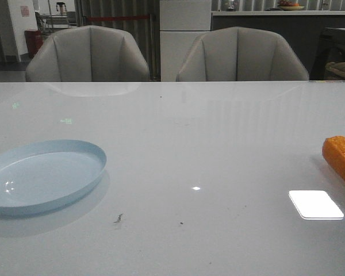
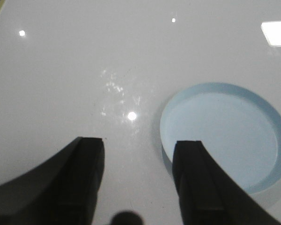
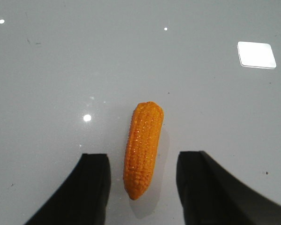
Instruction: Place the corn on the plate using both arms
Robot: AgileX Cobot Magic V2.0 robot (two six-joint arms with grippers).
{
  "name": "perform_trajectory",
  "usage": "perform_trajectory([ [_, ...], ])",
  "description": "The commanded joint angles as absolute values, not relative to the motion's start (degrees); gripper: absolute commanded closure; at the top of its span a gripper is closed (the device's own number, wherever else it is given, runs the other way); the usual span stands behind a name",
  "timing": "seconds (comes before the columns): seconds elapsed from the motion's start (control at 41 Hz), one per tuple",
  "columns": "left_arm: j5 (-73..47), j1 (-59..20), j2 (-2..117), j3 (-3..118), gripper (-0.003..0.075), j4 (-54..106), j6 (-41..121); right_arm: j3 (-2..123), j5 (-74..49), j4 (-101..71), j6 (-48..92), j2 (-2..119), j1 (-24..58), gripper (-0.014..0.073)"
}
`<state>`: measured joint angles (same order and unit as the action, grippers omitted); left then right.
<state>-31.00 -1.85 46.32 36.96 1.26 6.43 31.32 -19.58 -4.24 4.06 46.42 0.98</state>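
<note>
While the right gripper [image 3: 143,187] hangs with jaws spread wide, the corn [image 3: 143,149] lies flat on the white table [image 1: 218,149] with its tapered end below the fingertips — untouched by either. The left gripper [image 2: 140,176] is just as wide and holds nothing, beside the pale blue plate [image 2: 225,136], well apart from the cob.

Low front view; downward wrist views
</note>
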Motion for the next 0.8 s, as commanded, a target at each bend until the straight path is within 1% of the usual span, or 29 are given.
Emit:
perform_trajectory([
  [0.0, -28.82, -1.93, 48.67, 38.55, 0.0283, 3.16, 6.09, 33.27, -15.97, -4.12, 4.06, 46.99, 1.03, 0.0137],
  [0.146, -31.28, -1.93, 53.27, 39.56, 0.0288, 6.40, 6.09, 33.27, -15.58, -5.16, 4.06, 47.80, 1.03, 0.0137],
  [0.244, -33.62, -1.93, 57.15, 42.68, 0.0283, 6.40, 5.99, 33.48, -18.52, -5.42, 4.06, 48.45, 1.03, 0.0137],
  [0.487, -41.61, -1.93, 71.14, 57.13, 0.0283, 6.40, 2.93, 37.29, -32.15, -7.12, 4.06, 50.05, 1.03, 0.0137],
  [0.78, -49.57, -1.93, 89.67, 70.33, 0.0285, 7.47, 2.56, 37.96, -33.06, -7.52, 4.06, 49.97, 1.03, 0.0137],
])
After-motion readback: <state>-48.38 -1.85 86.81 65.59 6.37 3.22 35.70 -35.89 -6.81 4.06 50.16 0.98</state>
